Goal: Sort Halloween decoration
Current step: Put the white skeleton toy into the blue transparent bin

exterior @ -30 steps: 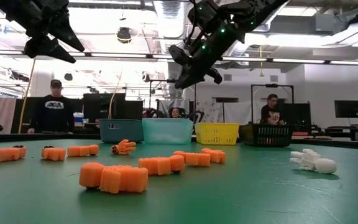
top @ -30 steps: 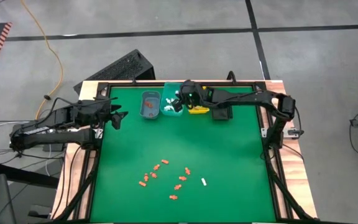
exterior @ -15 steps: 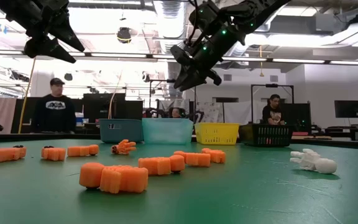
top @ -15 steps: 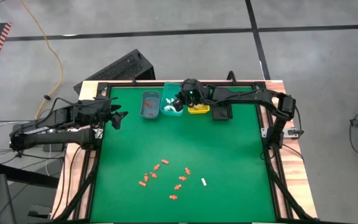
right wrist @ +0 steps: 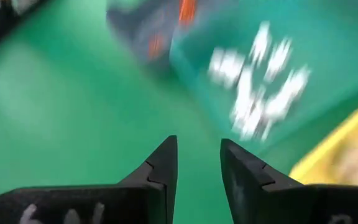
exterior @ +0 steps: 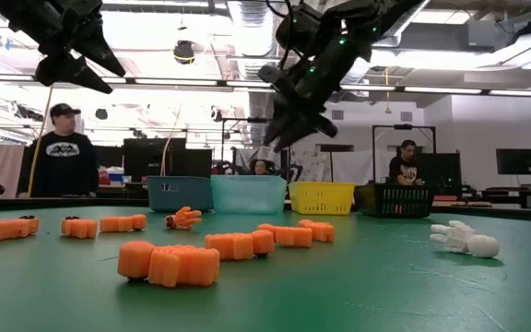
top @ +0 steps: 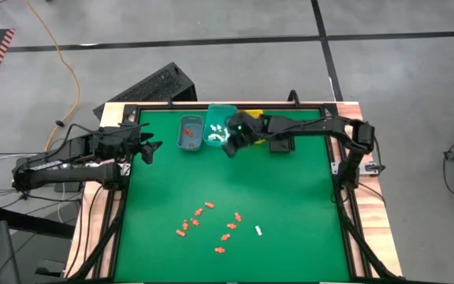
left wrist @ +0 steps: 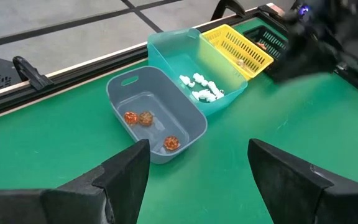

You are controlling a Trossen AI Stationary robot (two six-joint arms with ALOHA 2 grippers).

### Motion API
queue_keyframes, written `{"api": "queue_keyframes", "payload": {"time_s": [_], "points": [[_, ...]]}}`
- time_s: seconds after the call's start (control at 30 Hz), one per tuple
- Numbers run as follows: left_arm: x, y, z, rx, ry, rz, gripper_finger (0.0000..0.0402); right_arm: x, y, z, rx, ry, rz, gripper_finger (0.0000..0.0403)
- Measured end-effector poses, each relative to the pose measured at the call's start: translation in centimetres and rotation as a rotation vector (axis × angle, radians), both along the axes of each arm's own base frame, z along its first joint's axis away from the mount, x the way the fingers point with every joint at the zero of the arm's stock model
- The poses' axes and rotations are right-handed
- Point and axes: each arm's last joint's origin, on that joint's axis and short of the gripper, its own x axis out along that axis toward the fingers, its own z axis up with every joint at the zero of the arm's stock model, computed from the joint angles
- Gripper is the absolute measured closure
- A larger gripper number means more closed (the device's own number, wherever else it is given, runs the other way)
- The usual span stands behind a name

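Hovering right gripper [top: 231, 145], well apart from decorations [top: 211, 225].

Green table [top: 290, 197] with four bins [top: 191, 132] along its far edge, orange decorations [top: 208, 207] scattered near.

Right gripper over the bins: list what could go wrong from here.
1. The right gripper hangs open and empty close to the teal bin; a low swing back toward the table's middle might clip the rim and shift it against the blue bin.
2. The orange pieces lie tightly clustered, so a pick may nudge or grab a neighbour.
3. The lone white piece is small and could slip from the fingers.
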Motion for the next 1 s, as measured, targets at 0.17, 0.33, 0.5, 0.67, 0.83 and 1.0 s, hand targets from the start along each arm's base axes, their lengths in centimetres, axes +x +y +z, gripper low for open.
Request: {"api": "queue_keyframes", "payload": {"time_s": [0.17, 0.33, 0.5, 0.67, 0.83, 1.0], "points": [[0.0, 0.0, 0.0, 0.000, 0.000, 0.000, 0.0141, -0.8, 5.3, -1.4, 0.144, 0.214, 0.057, 0.0285], [0.0, 0.0, 0.0, 0.000, 0.000, 0.000, 0.0141, -1.7, 10.8, -2.0, 0.217, 0.352, 0.076, 0.0285], [0.0, 0.0, 0.0, -0.016, -0.011, 0.009, 0.0141, -2.7, 16.5, -2.1, 0.290, 0.393, 0.068, 0.0285], [0.0, 0.0, 0.0, -0.017, -0.012, 0.009, 0.0141, -4.0, 21.3, -2.1, 0.348, 0.401, 0.015, 0.0285], [0.0, 0.0, 0.0, -0.019, -0.014, 0.011, 0.0141, -5.3, 24.0, -2.2, 0.330, 0.386, -0.074, 0.0285], [0.0, 0.0, 0.0, -0.040, -0.029, 0.023, 0.0141, -6.1, 25.1, -2.7, 0.327, 0.386, -0.130, 0.0284]]}}
